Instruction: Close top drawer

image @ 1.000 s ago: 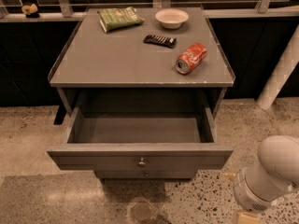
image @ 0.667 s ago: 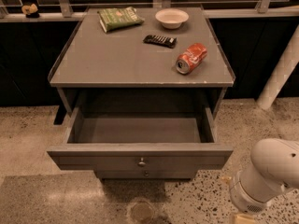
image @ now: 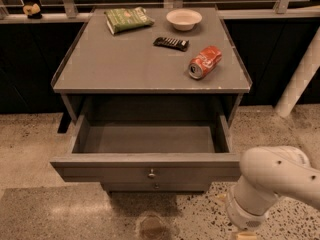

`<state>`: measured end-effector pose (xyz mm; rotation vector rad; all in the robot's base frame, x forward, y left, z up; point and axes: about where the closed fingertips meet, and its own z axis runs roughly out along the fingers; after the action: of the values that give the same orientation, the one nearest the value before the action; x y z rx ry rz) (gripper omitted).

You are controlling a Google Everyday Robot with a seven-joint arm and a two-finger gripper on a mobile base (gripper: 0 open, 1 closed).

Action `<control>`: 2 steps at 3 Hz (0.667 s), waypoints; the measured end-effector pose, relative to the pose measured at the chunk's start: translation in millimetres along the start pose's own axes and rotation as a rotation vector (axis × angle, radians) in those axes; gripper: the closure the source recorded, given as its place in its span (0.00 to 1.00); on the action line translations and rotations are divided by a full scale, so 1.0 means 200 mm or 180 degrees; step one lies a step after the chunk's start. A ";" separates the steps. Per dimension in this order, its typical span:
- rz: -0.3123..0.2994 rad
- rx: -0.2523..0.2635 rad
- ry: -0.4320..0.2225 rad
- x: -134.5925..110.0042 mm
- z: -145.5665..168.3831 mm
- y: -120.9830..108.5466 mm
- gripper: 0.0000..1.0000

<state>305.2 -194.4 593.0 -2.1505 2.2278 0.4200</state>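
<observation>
The top drawer [image: 145,167] of the grey cabinet is pulled far out. Its shallow grey box looks empty, and its flat front carries a small round metal knob [image: 151,173]. A lower drawer front with its own knob [image: 156,186] shows just beneath it. My arm [image: 272,181], white and rounded, comes in at the lower right, to the right of the drawer front and apart from it. The gripper [image: 245,235] is at the very bottom edge, almost wholly cut off.
On the cabinet top [image: 125,69] lie a green chip bag [image: 128,19], a white bowl [image: 184,19], a dark bar [image: 171,43] and a red soda can [image: 205,62] on its side. A white post [image: 299,79] stands at the right. The floor is speckled stone.
My arm has shifted left, closer to the drawer's right front corner. The drawer has not moved.
</observation>
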 end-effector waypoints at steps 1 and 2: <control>-0.0735 -0.0199 0.0282 -0.36 0.16 0.03 0.00; -0.1115 -0.0049 0.0437 -0.85 0.30 0.01 0.00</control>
<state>301.2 -16.7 569.3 -2.5794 1.8486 0.2835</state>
